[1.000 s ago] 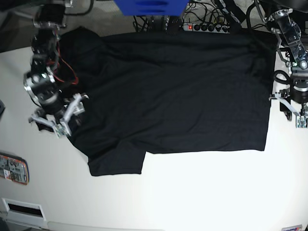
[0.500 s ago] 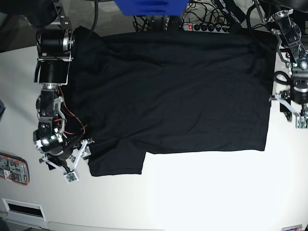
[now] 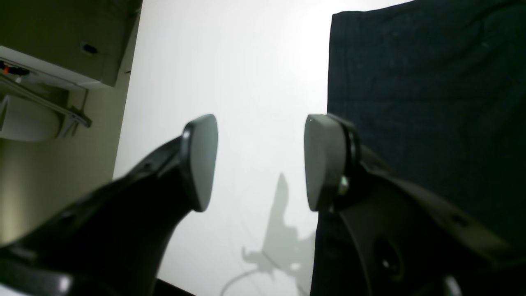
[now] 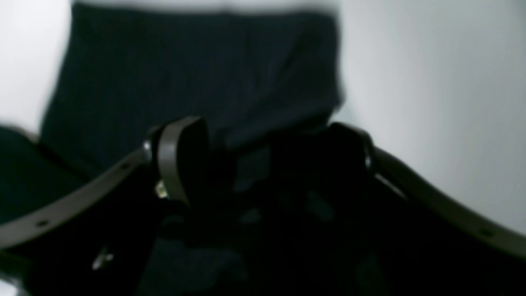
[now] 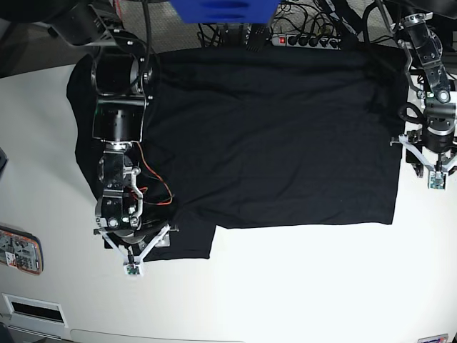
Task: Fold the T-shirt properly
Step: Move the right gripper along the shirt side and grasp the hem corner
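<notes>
The black T-shirt (image 5: 271, 136) lies spread flat on the white table (image 5: 300, 286), with one sleeve (image 5: 178, 243) at the lower left. My right gripper (image 5: 134, 251) is over that sleeve. In the blurred right wrist view the right gripper (image 4: 263, 160) is open, with the sleeve cloth (image 4: 197, 74) between and beyond its fingers. My left gripper (image 5: 430, 170) is beside the shirt's right edge. In the left wrist view the left gripper (image 3: 261, 162) is open and empty over bare table, with its right finger (image 3: 324, 160) at the shirt's edge (image 3: 431, 102).
A power strip (image 5: 307, 41) and cables lie behind the shirt's far edge, beside a blue object (image 5: 225, 8). A small colourful object (image 5: 18, 250) and a white slotted part (image 5: 32, 309) sit at the table's left front. The table edge (image 3: 127, 94) runs close to the left gripper.
My right arm has swung from the shirt's left side down and rightward onto the lower sleeve. The shirt's far left part has shifted. My left gripper has moved only slightly.
</notes>
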